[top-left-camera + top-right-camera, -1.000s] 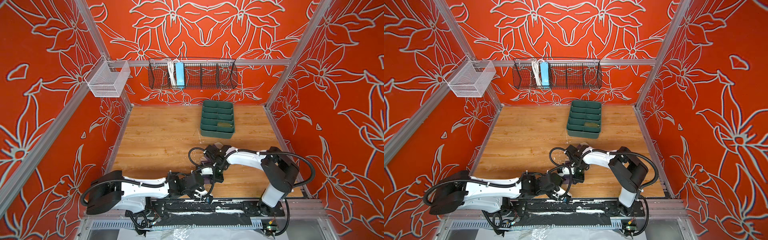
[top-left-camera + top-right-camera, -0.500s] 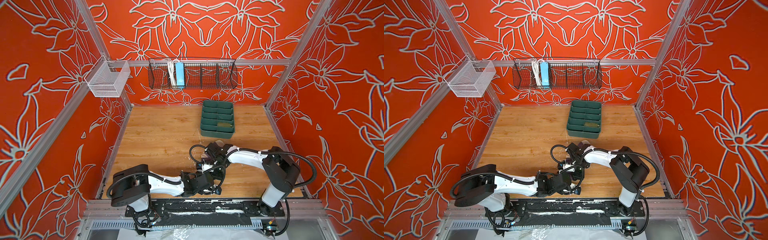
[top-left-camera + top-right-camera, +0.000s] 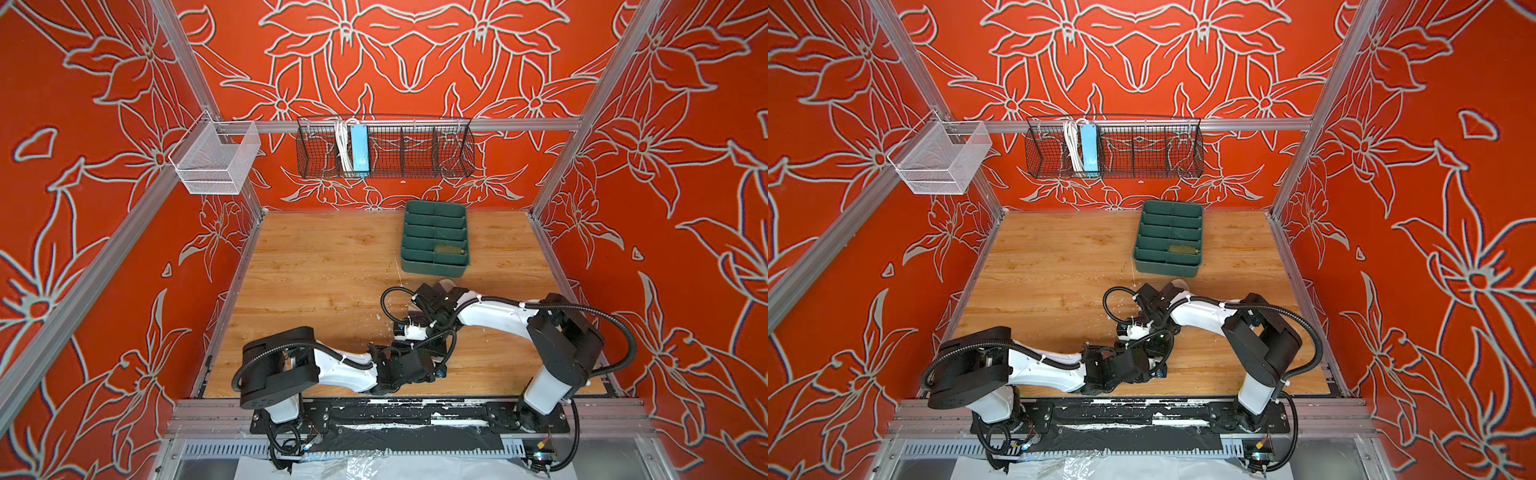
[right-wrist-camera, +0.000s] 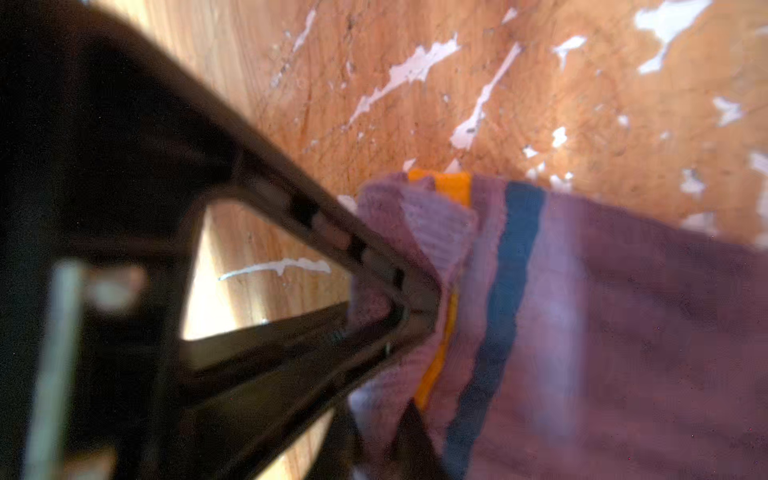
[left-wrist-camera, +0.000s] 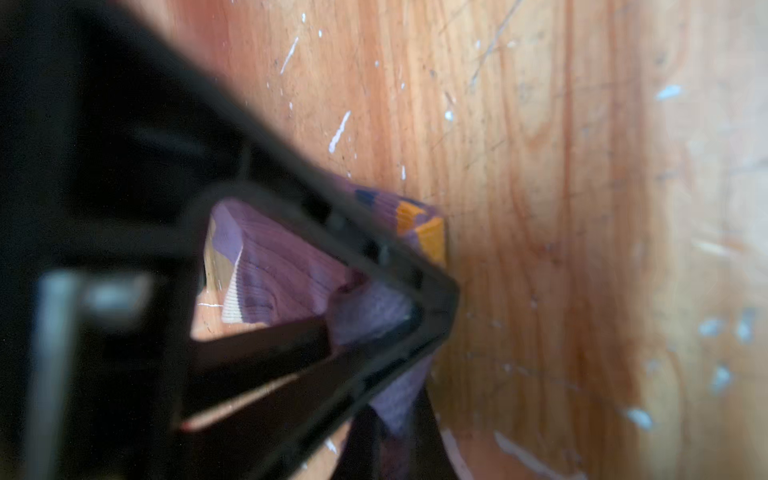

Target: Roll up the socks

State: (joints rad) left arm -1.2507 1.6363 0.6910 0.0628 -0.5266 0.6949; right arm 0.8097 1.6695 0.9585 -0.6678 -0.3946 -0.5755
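The purple ribbed sock (image 4: 623,332) with its yellow and blue cuff stripes lies on the wooden table near the front middle. My right gripper (image 4: 415,365) has the cuff bunched between its fingers. My left gripper (image 5: 419,357) is shut on a fold of the same purple sock (image 5: 282,270), close to the yellow stripe. In both top views the two grippers meet tip to tip (image 3: 436,357) (image 3: 1158,357), and the arms hide the purple sock. An olive sock (image 3: 449,249) (image 3: 1181,249) lies in a front compartment of the green tray.
The green divided tray (image 3: 434,272) stands on the table just beyond the right arm. A black wire basket (image 3: 386,145) and a white mesh basket (image 3: 216,160) hang on the walls. White paint flecks mark the wood around the grippers.
My left arm has moved a little further right to meet the right gripper, and its jaws have closed on the sock. The right arm has hardly moved.
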